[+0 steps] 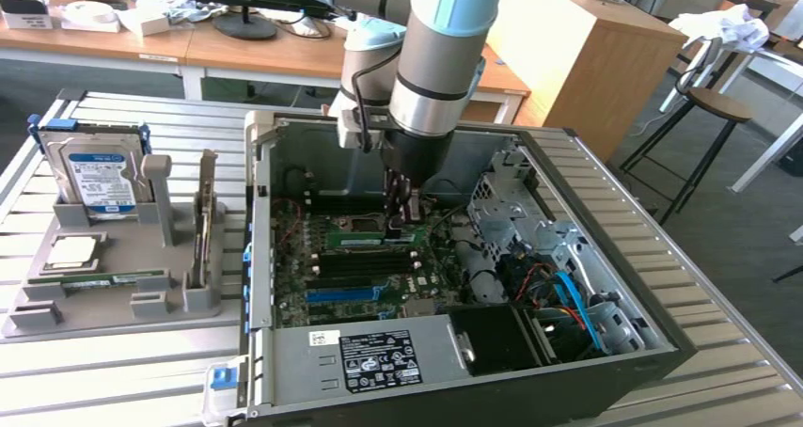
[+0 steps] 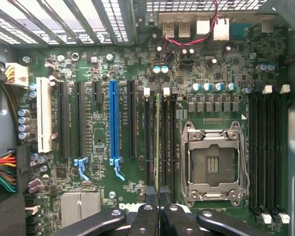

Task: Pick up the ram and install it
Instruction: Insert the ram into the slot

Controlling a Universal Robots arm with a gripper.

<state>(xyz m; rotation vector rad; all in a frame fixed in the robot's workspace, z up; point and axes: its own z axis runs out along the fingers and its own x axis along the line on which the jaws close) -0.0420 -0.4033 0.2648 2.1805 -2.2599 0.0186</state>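
Ribbed grey metal forms the table (image 1: 126, 389), which stands on a grey floor. Behind it are wooden desks (image 1: 251, 55) and, toward the exterior view's right, a round stool (image 1: 717, 105).

An open computer case (image 1: 258, 211) lies on the table with its power supply (image 1: 364, 356) along the near edge. On the exterior view's left, just beside the case, a grey tray (image 1: 113, 319) holds an upright hard drive (image 1: 101, 173), a standing card (image 1: 205, 229), a square chip (image 1: 73, 251) and a flat green strip (image 1: 107, 278).

The arm reaches straight down into the case. Its gripper (image 1: 401, 228) sits over the circuit board (image 2: 137, 64), between the empty chip socket (image 2: 214, 164) and a blue slot (image 2: 113, 120), with a white slot (image 2: 44, 120) further off. The ram (image 1: 364, 240) stands on edge in line with the black slots beside the socket. In the wrist view the ram (image 2: 157, 142) appears as a thin green line running into the gripper (image 2: 160, 216), whose fingers are pinched narrow on its top edge.

The arm's body hides a small part of the case's far wall in the exterior view. The fingers cover the near end of the ram, and its foot is lost between the slot walls, so I cannot tell whether it is pressed home.
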